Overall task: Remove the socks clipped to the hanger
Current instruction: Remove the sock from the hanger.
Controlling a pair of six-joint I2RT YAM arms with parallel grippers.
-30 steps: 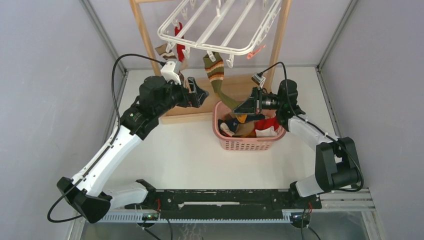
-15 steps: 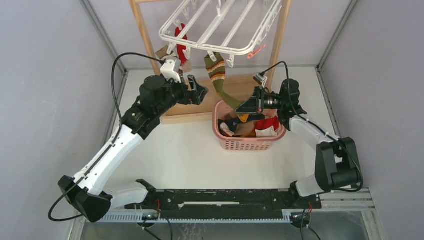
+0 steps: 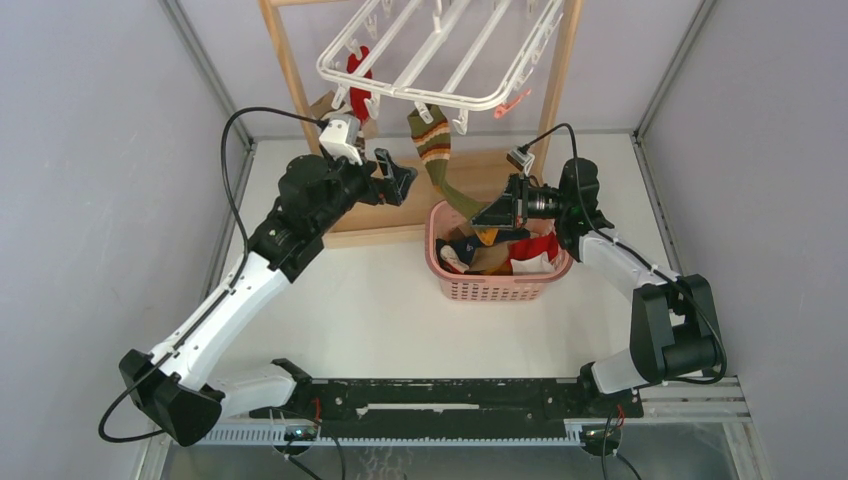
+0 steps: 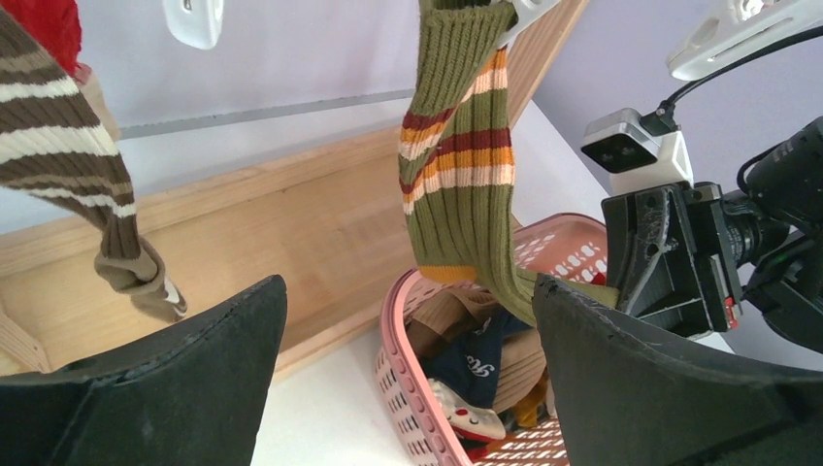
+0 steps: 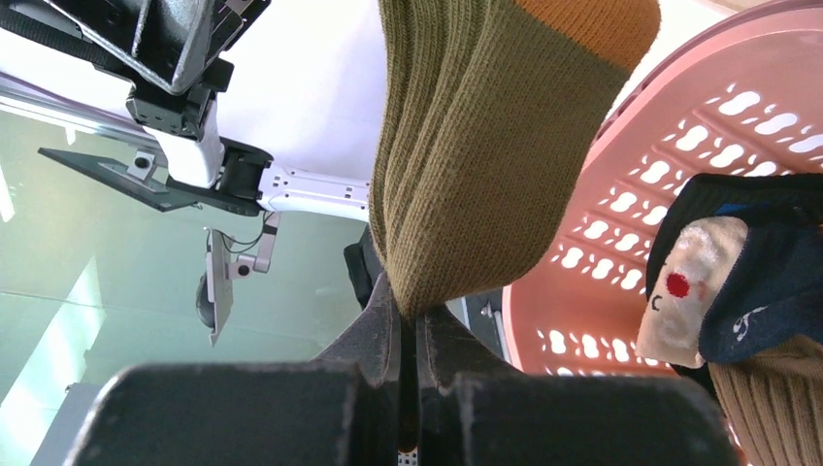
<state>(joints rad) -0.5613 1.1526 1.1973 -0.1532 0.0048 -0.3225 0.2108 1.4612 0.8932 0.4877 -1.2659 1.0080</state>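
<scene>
The olive-green ribbed sock with orange, red and cream stripes (image 3: pixel 435 150) hangs from a clip on the white plastic drying hanger (image 3: pixel 440 98). Its toe end is pinched tight in the right gripper (image 5: pixel 408 311) over the pink plastic basket (image 3: pixel 500 290). The left gripper (image 3: pixel 393 175) is spread wide and empty beside a brown-and-cream striped sock (image 4: pixel 58 146) clipped at the hanger's left.

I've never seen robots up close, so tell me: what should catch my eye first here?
A green striped sock hangs from the white hanger up top, and the right gripper is shut on its lower end above a pink basket of socks. To the left, the left gripper is open near a brown striped sock hanging from the same hanger.
</scene>
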